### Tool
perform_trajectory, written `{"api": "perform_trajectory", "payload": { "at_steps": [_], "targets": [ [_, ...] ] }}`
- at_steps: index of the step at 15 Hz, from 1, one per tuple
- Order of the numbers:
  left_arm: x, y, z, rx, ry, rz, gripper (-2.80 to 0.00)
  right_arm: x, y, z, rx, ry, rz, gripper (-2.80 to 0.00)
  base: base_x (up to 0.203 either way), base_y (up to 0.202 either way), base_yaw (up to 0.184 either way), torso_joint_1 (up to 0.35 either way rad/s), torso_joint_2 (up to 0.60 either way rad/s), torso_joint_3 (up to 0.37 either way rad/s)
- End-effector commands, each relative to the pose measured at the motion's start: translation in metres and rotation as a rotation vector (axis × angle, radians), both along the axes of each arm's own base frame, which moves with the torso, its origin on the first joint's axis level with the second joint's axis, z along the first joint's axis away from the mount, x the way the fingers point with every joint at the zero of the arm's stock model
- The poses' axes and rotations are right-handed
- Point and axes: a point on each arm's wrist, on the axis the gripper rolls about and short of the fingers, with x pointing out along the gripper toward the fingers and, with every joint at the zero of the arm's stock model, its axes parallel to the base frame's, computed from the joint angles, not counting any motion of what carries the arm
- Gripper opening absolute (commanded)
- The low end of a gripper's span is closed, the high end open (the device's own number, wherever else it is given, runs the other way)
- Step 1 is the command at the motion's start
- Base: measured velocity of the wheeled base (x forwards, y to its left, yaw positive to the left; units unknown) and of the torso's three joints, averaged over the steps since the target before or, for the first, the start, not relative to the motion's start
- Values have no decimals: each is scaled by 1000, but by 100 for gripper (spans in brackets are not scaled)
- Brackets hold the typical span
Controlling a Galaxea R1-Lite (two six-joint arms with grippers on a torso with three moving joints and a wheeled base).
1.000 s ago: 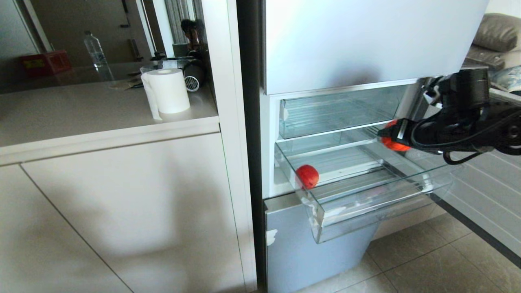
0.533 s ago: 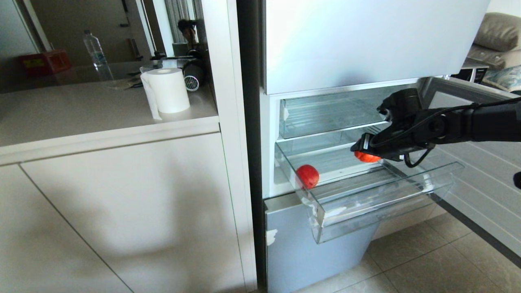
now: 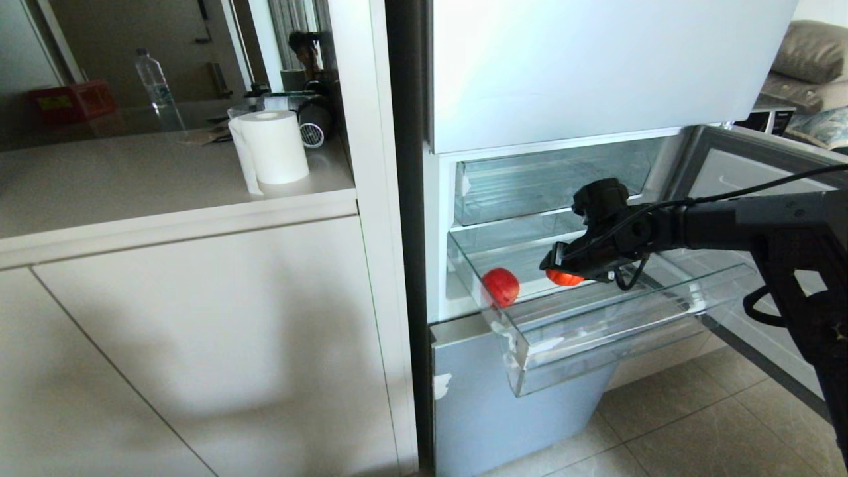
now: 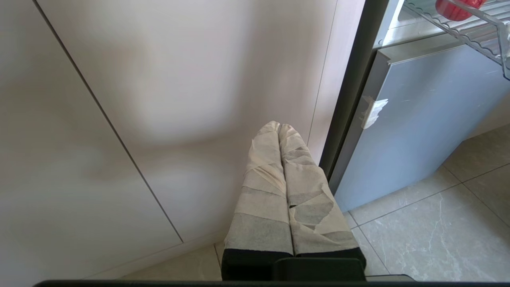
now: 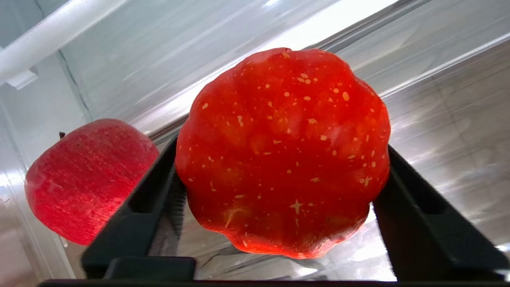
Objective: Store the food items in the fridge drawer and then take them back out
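Observation:
The fridge drawer, clear with a thick front lip, stands pulled out. A smooth red apple-like food item lies at its left side. My right gripper reaches in from the right, low over the drawer floor, just right of the apple. It is shut on a squat, ribbed, pumpkin-like red food item, with a black finger against each flank. My left gripper hangs parked near the cabinet front, its taped fingers pressed together and empty.
The shallower clear upper drawer sits closed above. The open fridge door stands at the right, behind my right arm. A counter at the left carries a paper roll. A tiled floor lies below.
My right arm has reached left and down from beside the open door into the drawer, carrying the pumpkin-like item to a spot close beside the apple. The apple has stayed put.

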Motion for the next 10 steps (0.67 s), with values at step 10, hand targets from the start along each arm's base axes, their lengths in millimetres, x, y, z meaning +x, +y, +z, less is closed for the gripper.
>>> {"api": "perform_trajectory", "payload": {
  "at_steps": [10],
  "targets": [
    [0, 0, 0, 0, 3, 0, -280, -30, -7, 76, 60, -144, -27, 0, 0, 0, 0, 0, 0, 0]
  ]
}}
